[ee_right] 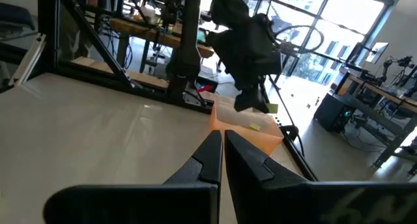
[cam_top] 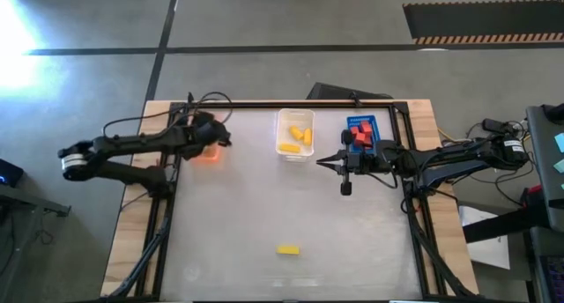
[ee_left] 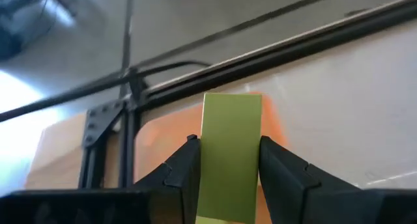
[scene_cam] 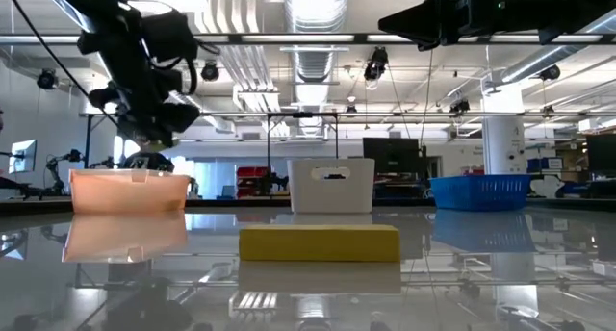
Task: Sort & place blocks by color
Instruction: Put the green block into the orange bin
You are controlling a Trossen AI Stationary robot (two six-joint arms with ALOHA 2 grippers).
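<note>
My left gripper hangs over the orange bin at the table's far left and is shut on a light green block. In the right wrist view a green block lies inside that bin. The clear bin holds yellow blocks. Red blocks lie in the blue bin. One yellow block lies flat on the table near its front edge. My right gripper is shut and holds nothing, up in the air in front of the blue bin. My left gripper pinches the green block by its two long sides between the two fingers. The block lies along the fingers, and its far end sticks out past the fingertips. The fingers slant downward, and the block hangs clear above the orange bin.
The three bins stand in a row along the table's far edge. A black frame runs round the tabletop. The middle of the table is bare apart from the lone yellow block.
</note>
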